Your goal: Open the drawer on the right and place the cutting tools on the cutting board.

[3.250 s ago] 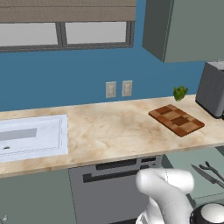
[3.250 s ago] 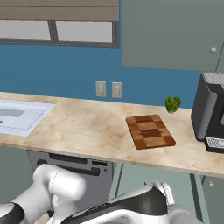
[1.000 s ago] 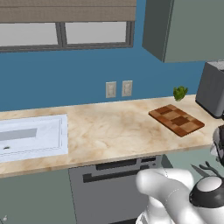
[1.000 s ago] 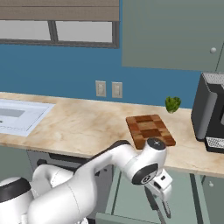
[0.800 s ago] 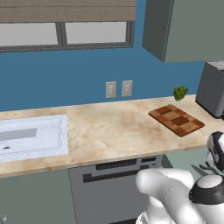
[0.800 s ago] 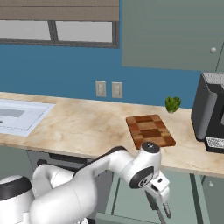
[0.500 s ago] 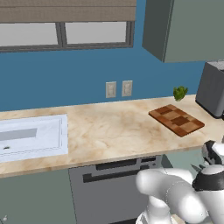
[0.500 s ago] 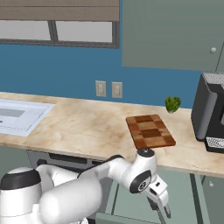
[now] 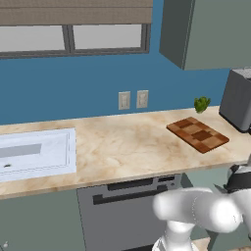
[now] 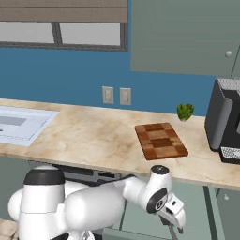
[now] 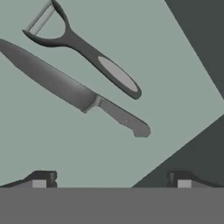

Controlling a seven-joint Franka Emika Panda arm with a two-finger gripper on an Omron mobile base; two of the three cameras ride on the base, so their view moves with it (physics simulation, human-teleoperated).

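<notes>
Grey-green drawer (image 11: 87, 148) floor in the hand view, bearing knife (image 11: 74, 94) and peeler (image 11: 83, 50) side by side, apart, above the spread, empty gripper (image 11: 111, 179). Checkered cutting board (image 9: 197, 134) bare on the countertop (image 9: 122, 147) in both base views. Gripper low under the counter edge in the right base view.

Ahead of me a sink (image 9: 37, 156) sits in the marbled counter (image 9: 122, 147). A dishwasher (image 9: 130, 213) is below. Two outlets (image 9: 133, 99) mark the blue wall; a green plant (image 10: 185, 111) stands beside a dark appliance (image 10: 226, 126).
</notes>
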